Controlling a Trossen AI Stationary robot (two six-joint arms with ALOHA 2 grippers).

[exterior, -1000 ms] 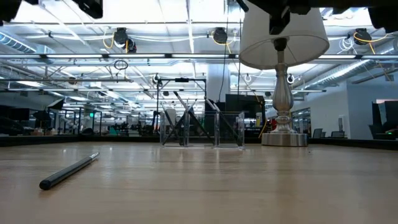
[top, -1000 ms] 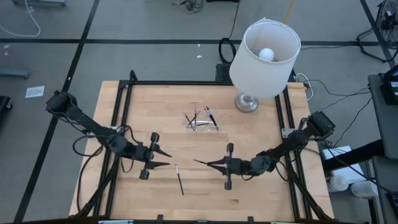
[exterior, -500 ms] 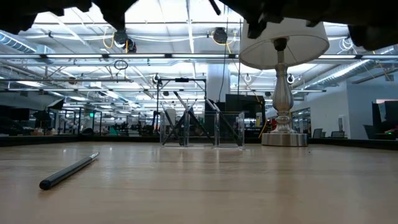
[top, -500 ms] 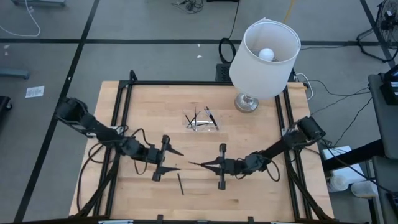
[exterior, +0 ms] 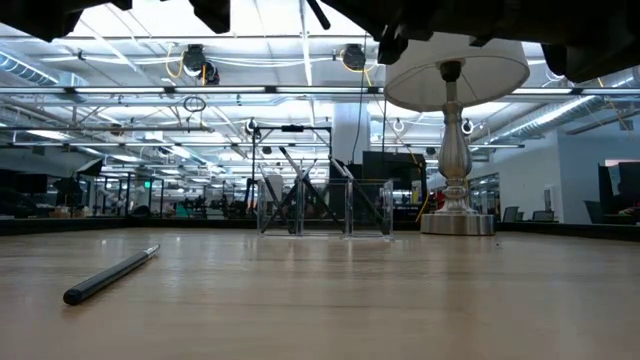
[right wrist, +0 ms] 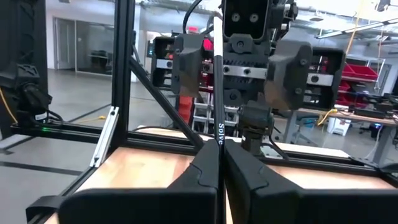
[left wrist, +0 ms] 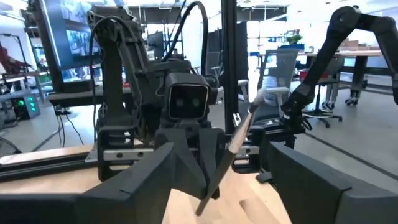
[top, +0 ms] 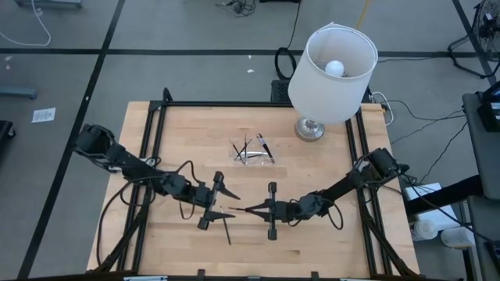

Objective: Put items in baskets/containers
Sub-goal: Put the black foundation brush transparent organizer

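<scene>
My right gripper (top: 247,209) is shut on a thin dark stick (right wrist: 218,93) with a pale end (left wrist: 252,109), a little above the table's middle near part. My left gripper (top: 233,203) is open and faces it tip to tip; its fingers (left wrist: 127,190) stand to either side of the stick, apart from it. Another dark stick (top: 226,230) lies flat on the table just nearer (exterior: 110,275). The clear tray (top: 251,151) stands farther back with several sticks leaning inside it (exterior: 325,205). My right gripper pinches the stick between its two fingertips, near the stick's dark lower end (right wrist: 219,140), beside its white lettering. The fingers come about level from the table's right and the stick slants out past their tips toward my left gripper. The stick is lifted clear, tilted, its pale end up.
A lamp with a white shade (top: 333,72) stands on its metal base (top: 309,129) at the table's far right. A black frame rail (top: 156,133) runs along the table's edges. Bare wood lies between the grippers and the tray.
Both grippers have come toward each other over the table's middle: the left toward the right edge and a little nearer, the right toward the left edge with the stick. Their tips now almost meet.
</scene>
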